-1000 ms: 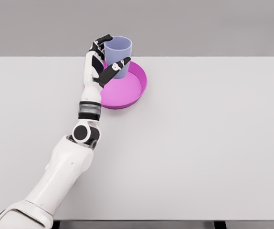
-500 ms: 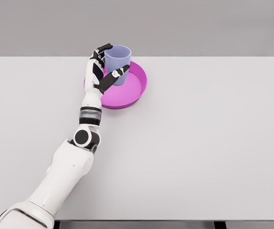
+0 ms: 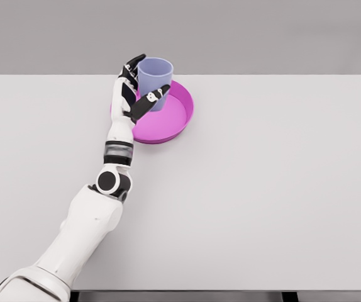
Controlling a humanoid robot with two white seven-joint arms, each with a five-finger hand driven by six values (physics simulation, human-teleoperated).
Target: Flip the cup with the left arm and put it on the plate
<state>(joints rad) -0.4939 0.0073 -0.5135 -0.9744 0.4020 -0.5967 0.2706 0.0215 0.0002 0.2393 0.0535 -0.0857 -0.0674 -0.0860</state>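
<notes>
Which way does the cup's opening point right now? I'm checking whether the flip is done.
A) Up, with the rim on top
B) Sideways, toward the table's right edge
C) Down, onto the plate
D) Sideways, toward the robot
A: the cup stands upright in the plate, its open rim on top, with the left hand wrapped around its side.

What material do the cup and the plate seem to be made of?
The cup looks like matte plastic: even lavender colour, thin wall, no gloss or pattern. The plate also looks like plastic, with a uniform magenta and a slightly shiny raised rim. As this is a simulator render, both are only guesses from the look.
</notes>
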